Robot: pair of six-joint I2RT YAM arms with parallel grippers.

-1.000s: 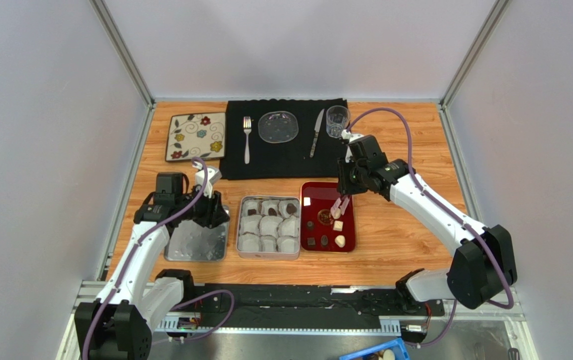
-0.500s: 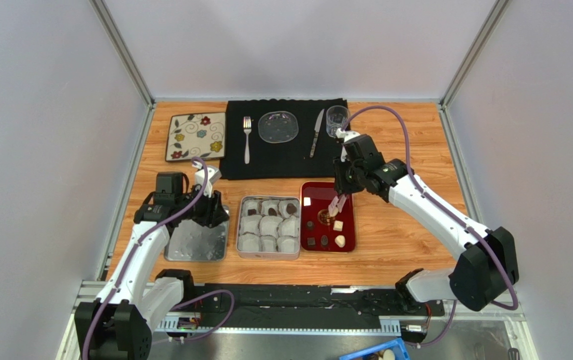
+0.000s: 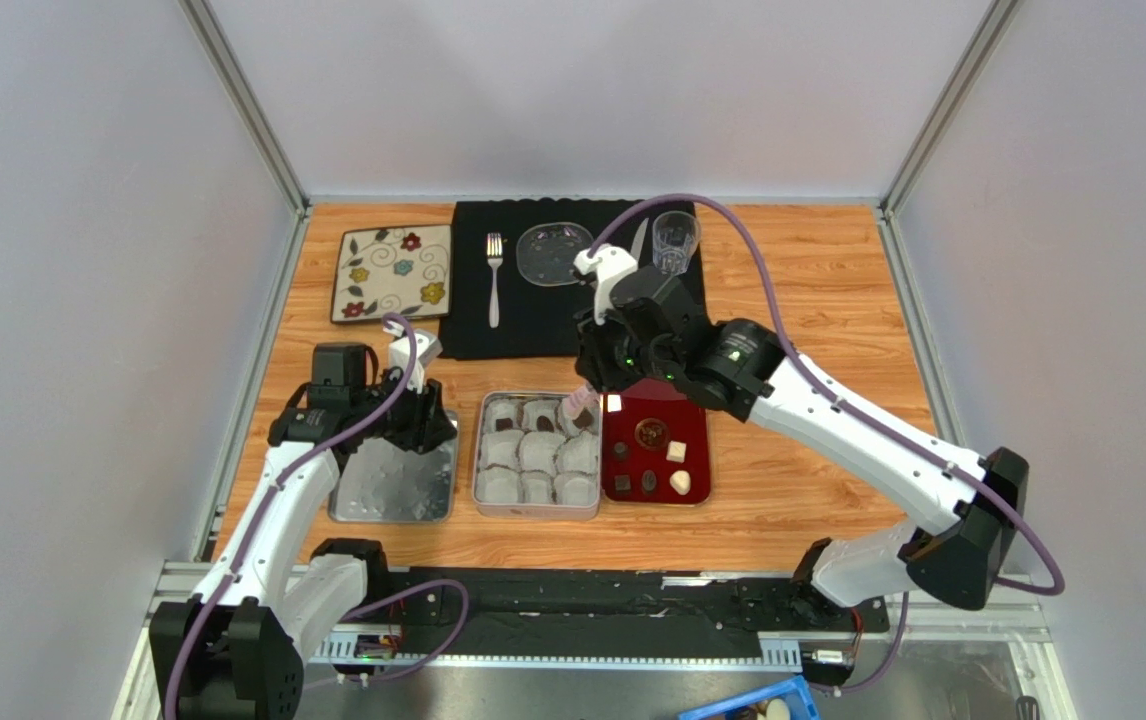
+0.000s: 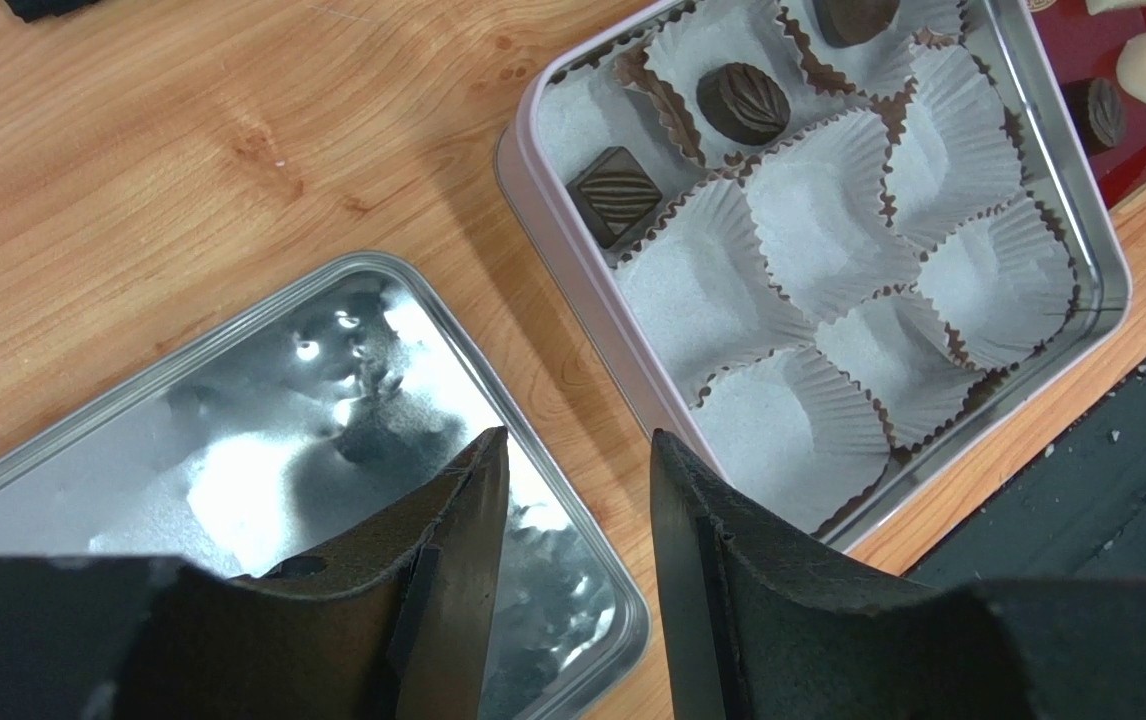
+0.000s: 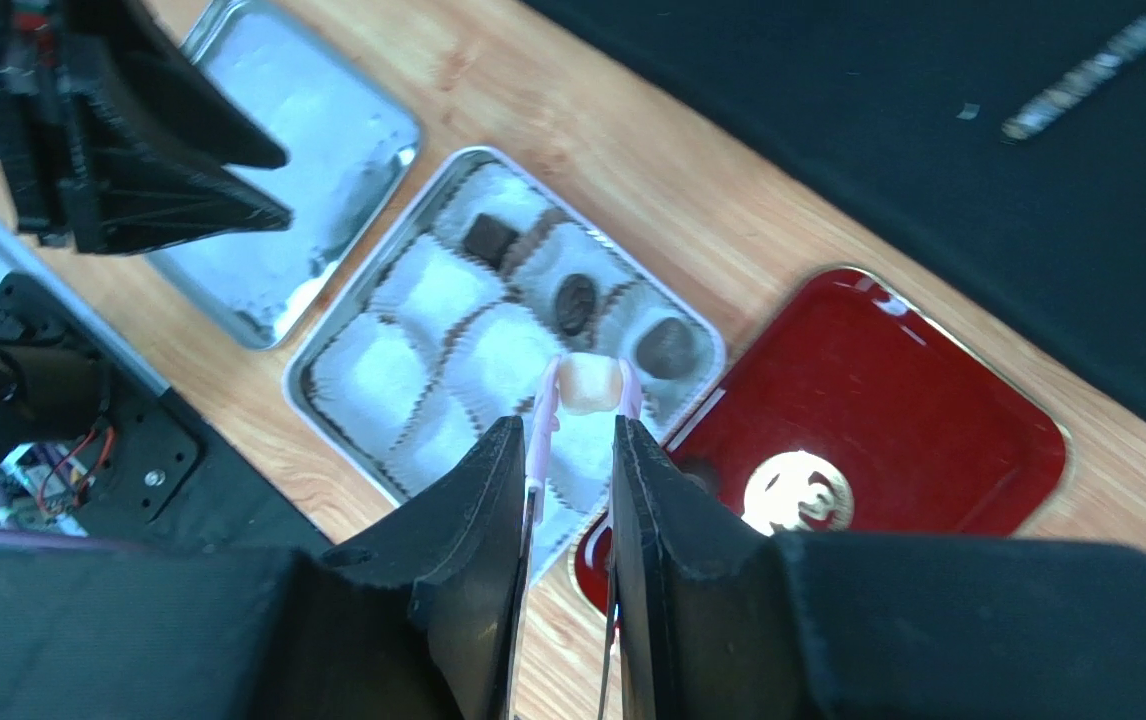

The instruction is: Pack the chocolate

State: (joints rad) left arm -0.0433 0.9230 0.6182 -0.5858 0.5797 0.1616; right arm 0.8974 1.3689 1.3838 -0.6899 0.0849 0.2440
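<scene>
Item: cream piece [image 5: 590, 383], in transit to the tin [image 3: 539, 513].

I have it pinched in the pink tips of the tongs held in the right pincer [image 5: 579, 413], hanging above the paper cups [image 4: 820, 210] at the tin's right side, next to the red tray [image 5: 895, 390]. A second ago this pincer was over the tray; it has since swung left, so the pick is done and only the drop remains. Three dark pieces [image 4: 617, 195] already sit in the far row of cups. The other cups I can see are bare, though the arm hides part of the tin. Several loose pieces [image 3: 680, 482] wait on the tray. The left pincer [image 4: 564, 495] has not moved: a narrow gap, nothing in it, above the lid [image 4: 279, 435] on the worktop [image 3: 820, 300].
</scene>
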